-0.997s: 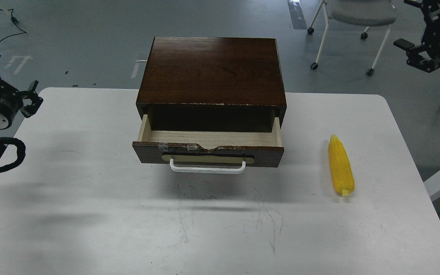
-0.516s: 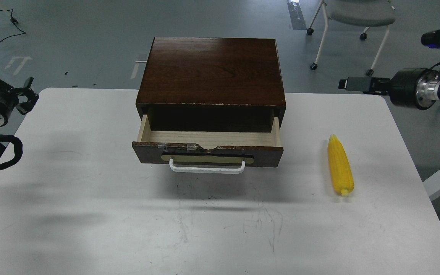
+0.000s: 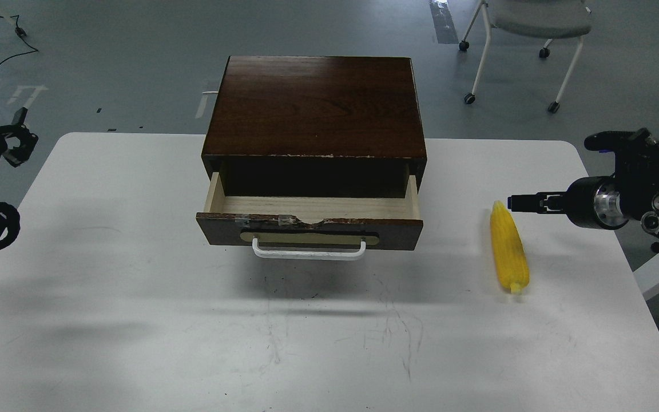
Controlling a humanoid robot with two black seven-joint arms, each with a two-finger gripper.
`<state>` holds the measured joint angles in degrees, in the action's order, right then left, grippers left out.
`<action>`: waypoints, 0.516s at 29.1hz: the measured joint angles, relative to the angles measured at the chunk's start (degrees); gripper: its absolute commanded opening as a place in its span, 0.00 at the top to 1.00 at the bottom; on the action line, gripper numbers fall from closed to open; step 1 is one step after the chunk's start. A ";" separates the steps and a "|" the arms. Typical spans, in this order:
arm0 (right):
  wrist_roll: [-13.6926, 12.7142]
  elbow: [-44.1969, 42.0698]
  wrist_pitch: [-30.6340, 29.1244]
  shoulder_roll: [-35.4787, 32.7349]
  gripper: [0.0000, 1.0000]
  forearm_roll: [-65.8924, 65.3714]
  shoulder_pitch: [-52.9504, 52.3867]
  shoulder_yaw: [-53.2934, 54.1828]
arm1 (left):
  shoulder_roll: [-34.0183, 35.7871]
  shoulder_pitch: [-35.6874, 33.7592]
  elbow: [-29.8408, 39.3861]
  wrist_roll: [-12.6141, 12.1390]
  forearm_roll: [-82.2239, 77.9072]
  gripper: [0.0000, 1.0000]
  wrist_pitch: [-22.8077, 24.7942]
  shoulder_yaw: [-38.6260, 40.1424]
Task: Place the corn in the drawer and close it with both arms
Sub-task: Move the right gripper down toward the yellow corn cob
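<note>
No brand, label or writing can be read on anything here. The drawer [image 3: 309,220] stands pulled out of the dark wooden cabinet [image 3: 317,106] on the white table [image 3: 135,297], its pale inside bare, its chipped top edge patched with tape and its white handle [image 3: 308,252] facing the camera. The corn [image 3: 508,247] lies on the table well to the right of the drawer, pointed tip away from the camera.

Half a second ago the right gripper [image 3: 527,202] was higher and farther back, past the table's far right corner; now it has come down and sits just beside the corn's tip, pointing left. It appears side-on and narrow, so I cannot tell whether its fingers are parted. The left gripper [image 3: 19,134] has drawn back toward the left edge, its fingers spread and holding nothing. The corn and drawer have not moved.
</note>
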<state>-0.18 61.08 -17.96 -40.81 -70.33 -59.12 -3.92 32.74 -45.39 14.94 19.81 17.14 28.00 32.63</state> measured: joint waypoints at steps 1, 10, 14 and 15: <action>-0.07 -0.07 0.11 0.29 0.23 -0.03 0.19 -0.01 | 0.02 0.00 0.00 0.00 0.00 0.02 0.00 0.00; -0.17 0.11 0.22 1.73 0.59 -0.13 2.57 -0.09 | 0.29 0.00 -0.08 0.00 -0.09 0.02 0.00 -0.02; -0.35 0.03 0.22 1.76 0.65 -1.34 3.12 -0.58 | 0.38 0.03 -0.09 -0.01 -0.09 0.02 0.00 -0.08; -0.62 0.03 0.23 1.75 0.72 -1.53 3.19 -0.66 | 0.38 0.04 -0.09 -0.02 -0.09 0.02 0.00 -0.09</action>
<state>-0.80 61.11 -17.74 -39.06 -71.86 -55.93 -4.58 33.12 -45.35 14.85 19.79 17.05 28.00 32.54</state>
